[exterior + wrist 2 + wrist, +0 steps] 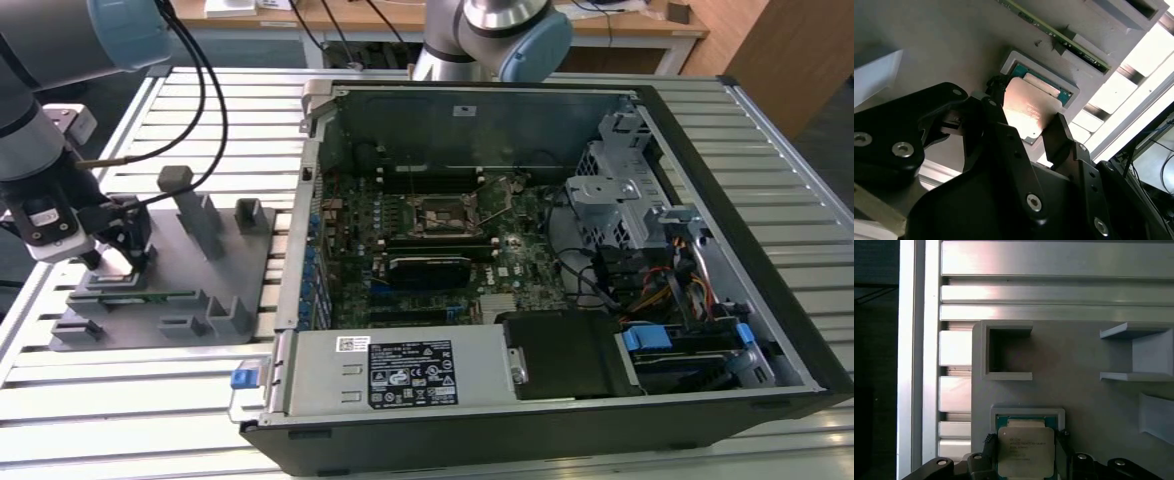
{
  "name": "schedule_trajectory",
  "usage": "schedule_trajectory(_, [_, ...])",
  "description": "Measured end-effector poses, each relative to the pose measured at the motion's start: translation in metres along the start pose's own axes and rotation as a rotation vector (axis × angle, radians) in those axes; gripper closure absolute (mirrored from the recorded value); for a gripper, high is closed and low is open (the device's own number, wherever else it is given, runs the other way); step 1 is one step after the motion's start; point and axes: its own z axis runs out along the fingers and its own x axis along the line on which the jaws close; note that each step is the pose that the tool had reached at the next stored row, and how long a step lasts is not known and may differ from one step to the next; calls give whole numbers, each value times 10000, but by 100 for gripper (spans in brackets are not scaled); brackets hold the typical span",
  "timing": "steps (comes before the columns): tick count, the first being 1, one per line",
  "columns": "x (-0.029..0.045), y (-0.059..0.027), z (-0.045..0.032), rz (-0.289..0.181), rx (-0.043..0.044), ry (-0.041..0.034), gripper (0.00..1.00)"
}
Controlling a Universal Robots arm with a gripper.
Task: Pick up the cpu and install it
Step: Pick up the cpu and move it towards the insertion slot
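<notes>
Black fingers [1004, 140] of the hand [1027, 114] fill the foreground of the second wrist view, closed on two opposite edges of the cpu [1026, 450], a flat square chip with a shiny silver metal top and a thin green border. It lies flat in a shallow pale grey square pocket [1026, 412], whose rim shows around the chip in both wrist views.

That pocket belongs to a grey plastic fixture plate [160, 255]. Near it on the plate are an open rectangular recess [1004, 376], a U-shaped grey bracket [1134, 352] and a long thin green memory stick [1064, 39] lying in its own slot. In the exterior view, upright grey posts [200, 215] rise just beside the hand, towards the exterior view's right.

The plate rests on a slatted aluminium counter [1054, 260], close to the counter's edge at the exterior view's left. A strip of bare slats separates it from a black open-topped computer case [747, 300], whose near metal wall stands between the plate and the green motherboard [441, 250]. The square socket [441, 212] sits mid-board. Black cables [200, 90] hang above the plate from the grey arm [34, 140].

Faint lines of print cross the chip's lid, too small to make out. A small white label and a large black one sit on the metal power-supply box [400, 370].
</notes>
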Motion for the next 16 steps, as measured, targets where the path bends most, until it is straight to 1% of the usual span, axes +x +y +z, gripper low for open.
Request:
schedule_trajectory(3, [0,0,-17,0,0,0,45])
schedule_trajectory(7, [0,0,-21,0,0,0,45])
schedule_trajectory(11, [0,-1,17,0,2,4,45])
schedule_trajectory(14, [1,-1,28,0,5,9,45])
schedule_trajectory(16, [-1,0,36,0,-5,-7,45])
